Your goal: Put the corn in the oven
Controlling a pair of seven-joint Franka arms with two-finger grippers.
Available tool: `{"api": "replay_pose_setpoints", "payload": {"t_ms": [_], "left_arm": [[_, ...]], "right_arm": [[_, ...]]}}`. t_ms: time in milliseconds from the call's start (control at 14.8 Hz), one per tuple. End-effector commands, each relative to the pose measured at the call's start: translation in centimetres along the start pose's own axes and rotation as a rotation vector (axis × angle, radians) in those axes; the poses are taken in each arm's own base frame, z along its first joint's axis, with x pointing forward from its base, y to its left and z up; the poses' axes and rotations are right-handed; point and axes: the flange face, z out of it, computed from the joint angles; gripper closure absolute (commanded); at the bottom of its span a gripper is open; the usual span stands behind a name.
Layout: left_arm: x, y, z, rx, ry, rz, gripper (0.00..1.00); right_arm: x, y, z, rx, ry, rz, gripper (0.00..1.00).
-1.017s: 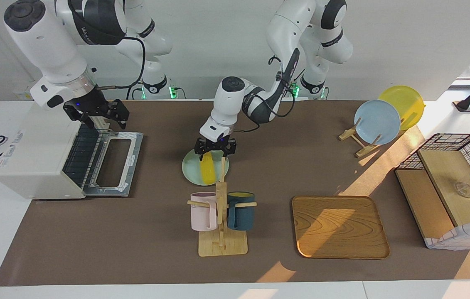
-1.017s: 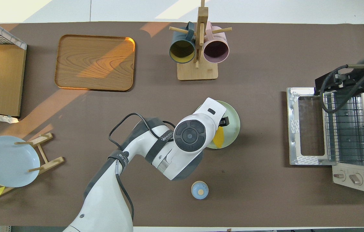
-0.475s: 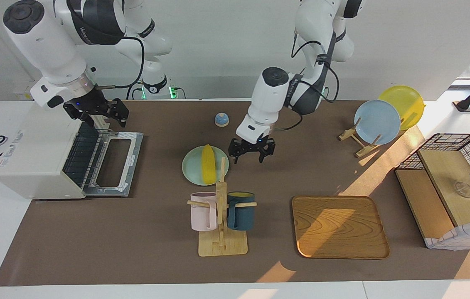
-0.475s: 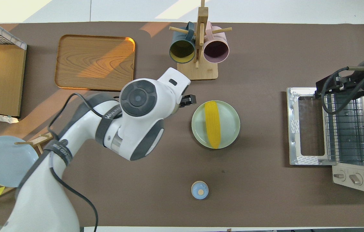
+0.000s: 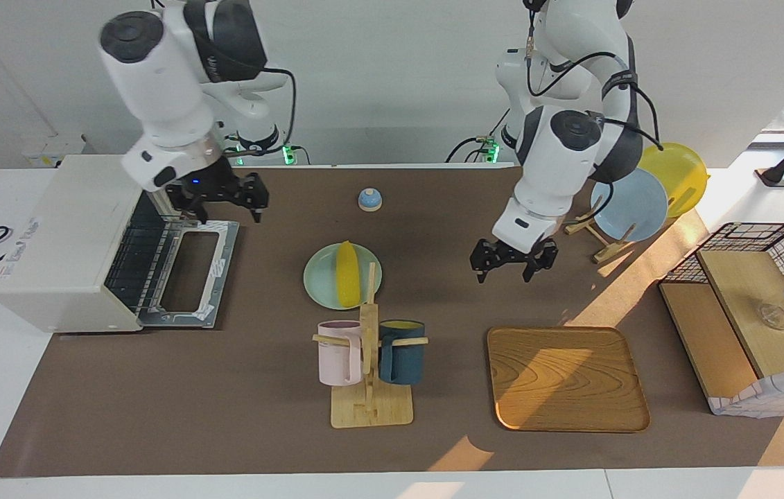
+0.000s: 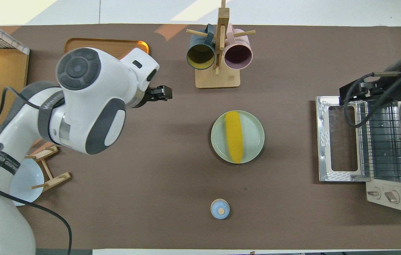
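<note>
Beside the corn, a mug rack stands.

Corn is laid lengthwise on a pale green plate mid-table — untouched. Oven is seen at the right arm's end, door dropped open. Left gripper is raised near the wooden tray, holding nothing.
</note>
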Motion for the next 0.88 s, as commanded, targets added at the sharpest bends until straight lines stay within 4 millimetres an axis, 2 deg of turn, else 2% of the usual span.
{"api": "replay_pose_setpoints", "payload": {"t_ms": [0,68,136,339,475,610,678,814], "left_arm": [[0.8,-3.8,-3.1,0.031,-0.031,0.079,0.00],[0.8,-5.8,-4.1,0.043,-0.036,0.097,0.00],[0.6,-6.9,-5.3,0.051,-0.040,0.117,0.00],[-1.4,-10.1,-9.5,0.090,-0.067,0.101,0.00],[-2.6,-11.0,-10.7,0.102,-0.101,0.087,0.00],[-3.6,-11.2,-11.8,0.104,-0.129,0.083,0.00],[-3.9,-11.4,-12.1,0.110,-0.142,0.082,0.00],[-4.4,-11.7,-12.8,0.125,-0.147,0.081,0.00]], "right_arm": [[-0.3,-7.0,3.3,0.010,0.019,0.041,0.00],[-0.6,-9.7,4.5,0.015,0.027,0.057,0.00],[-0.9,-11.8,5.7,0.023,0.040,0.075,0.00],[-2.3,-14.4,10.4,0.065,0.104,0.073,0.00],[-3.8,-16.7,12.9,0.071,0.110,0.038,0.00],[-4.2,-17.7,15.9,0.072,0.107,0.032,0.00],[-4.6,-18.8,17.0,0.075,0.107,0.025,0.00],[-4.8,-19.5,18.7,0.067,0.092,0.032,0.00]]}}
